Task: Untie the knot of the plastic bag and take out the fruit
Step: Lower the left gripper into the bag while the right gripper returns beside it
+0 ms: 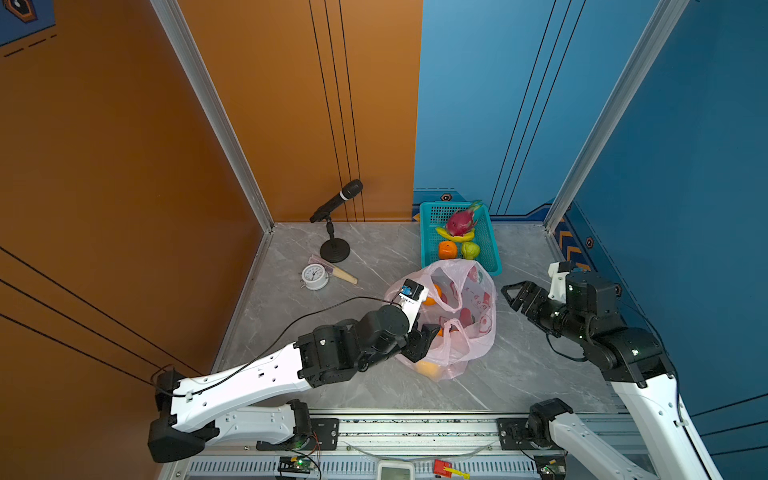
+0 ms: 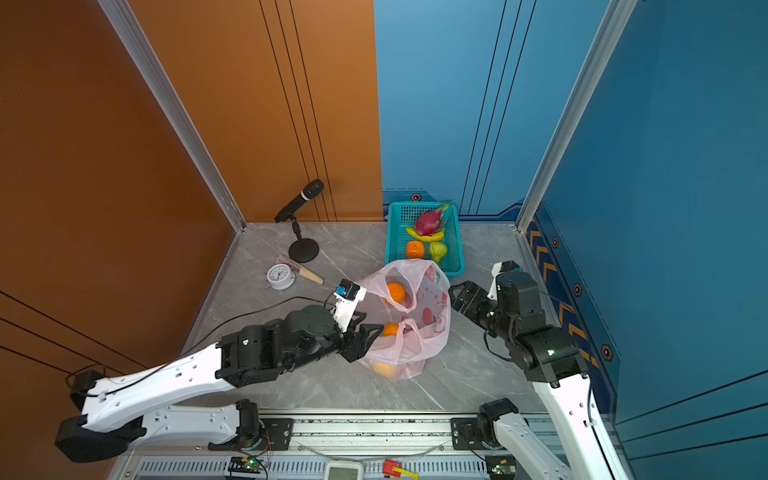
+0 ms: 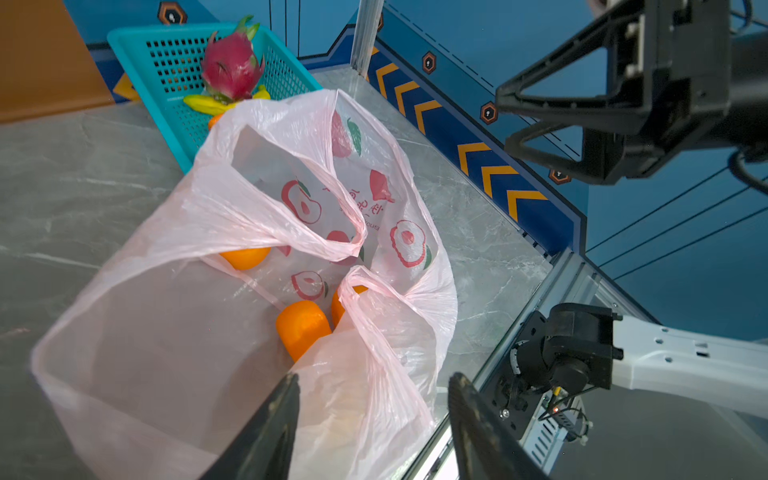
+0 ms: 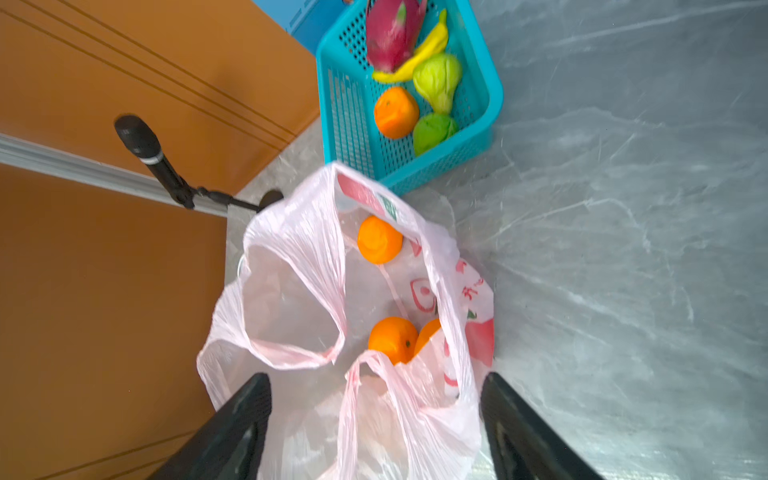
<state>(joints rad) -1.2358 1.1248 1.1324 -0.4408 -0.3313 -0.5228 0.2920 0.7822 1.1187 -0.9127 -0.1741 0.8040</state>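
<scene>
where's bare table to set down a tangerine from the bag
Widest: the near strip between the plastic bag and front rail. Also between microphone stand and basket. Right of the bag is bare, but the right gripper hangs there. Crowded: bag right by basket, left gripper at its left.

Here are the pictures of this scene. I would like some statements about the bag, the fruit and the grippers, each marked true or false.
1. The plastic bag is knotted shut. False: its handle loops hang loose and the mouth is open.
2. Orange fruits lie inside the bag. True.
3. The dragon fruit is in the teal basket. True.
4. The right gripper holds the bag. False: it is open, apart from the bag.
5. The alarm clock is in the basket. False: it is on the table.
</scene>
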